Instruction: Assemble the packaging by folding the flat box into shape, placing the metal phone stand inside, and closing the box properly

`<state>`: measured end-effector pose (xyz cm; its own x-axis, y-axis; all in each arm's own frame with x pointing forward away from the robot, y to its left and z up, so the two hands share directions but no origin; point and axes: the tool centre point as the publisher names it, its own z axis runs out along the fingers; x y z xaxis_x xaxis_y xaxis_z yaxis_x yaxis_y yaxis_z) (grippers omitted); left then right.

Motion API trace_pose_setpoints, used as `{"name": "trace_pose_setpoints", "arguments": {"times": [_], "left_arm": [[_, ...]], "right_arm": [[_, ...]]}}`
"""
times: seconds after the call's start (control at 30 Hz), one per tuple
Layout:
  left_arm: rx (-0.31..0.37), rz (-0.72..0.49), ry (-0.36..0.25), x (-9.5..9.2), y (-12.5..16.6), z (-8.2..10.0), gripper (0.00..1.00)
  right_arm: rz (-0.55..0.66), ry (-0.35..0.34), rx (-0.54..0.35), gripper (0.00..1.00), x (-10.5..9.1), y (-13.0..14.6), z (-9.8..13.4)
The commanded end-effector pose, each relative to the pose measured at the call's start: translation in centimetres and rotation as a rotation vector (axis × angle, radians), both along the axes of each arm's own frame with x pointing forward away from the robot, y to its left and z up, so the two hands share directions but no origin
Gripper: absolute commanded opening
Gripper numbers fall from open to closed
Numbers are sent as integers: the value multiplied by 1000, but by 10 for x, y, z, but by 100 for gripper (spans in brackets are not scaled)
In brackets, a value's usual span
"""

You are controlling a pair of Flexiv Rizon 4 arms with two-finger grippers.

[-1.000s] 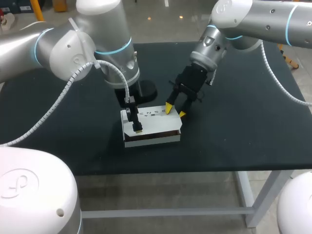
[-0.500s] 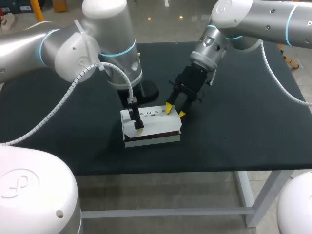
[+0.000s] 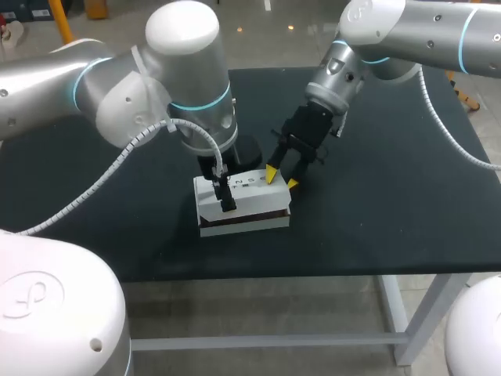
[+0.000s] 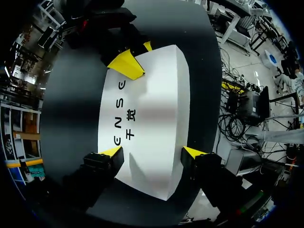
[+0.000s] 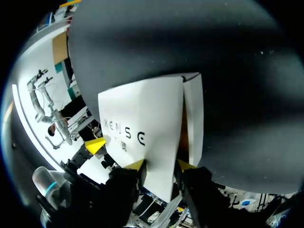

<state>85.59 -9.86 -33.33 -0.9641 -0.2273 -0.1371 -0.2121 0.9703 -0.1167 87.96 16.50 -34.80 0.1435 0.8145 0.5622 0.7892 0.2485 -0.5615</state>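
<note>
Left wrist view: box (image 4: 152,109) on counter (image 4: 71,118), between and ahead of left claw (image 4: 153,152). Long axis runs away toward right claw (image 4: 137,56) at far end. Either claw's hold: cannot tell.

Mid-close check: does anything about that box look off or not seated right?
Yes. The white box is not fully shut. A brown strip shows along its front edge, and in the right wrist view a side flap stands apart from the top, beside the right end effector. Nothing looks torn.
</note>
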Motion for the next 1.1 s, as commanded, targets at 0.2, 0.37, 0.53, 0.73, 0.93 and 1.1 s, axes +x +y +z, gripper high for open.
{"name": "trace_pose_setpoints", "arguments": {"times": [0.2, 0.37, 0.53, 0.73, 0.93, 1.1], "left_arm": [[40, 80, -102, -1, -2, -5, 74], [52, 100, -138, 1, -3, -6, 62], [59, 71, -167, 0, -3, -7, 49], [79, 61, -195, 0, -5, -9, 44], [94, 48, -216, -1, -7, -10, 38], [101, 37, -221, -2, -7, -11, 41]], "right_arm": [[1, 0, 0, 43, 0, 1, 0], [1, 0, 0, 43, 0, 1, 0], [1, 0, 0, 43, 0, 1, 0], [1, 0, 0, 42, 0, 1, 0], [1, 0, 0, 43, 0, 1, 0], [1, 0, 0, 44, 0, 1, 0]]}}
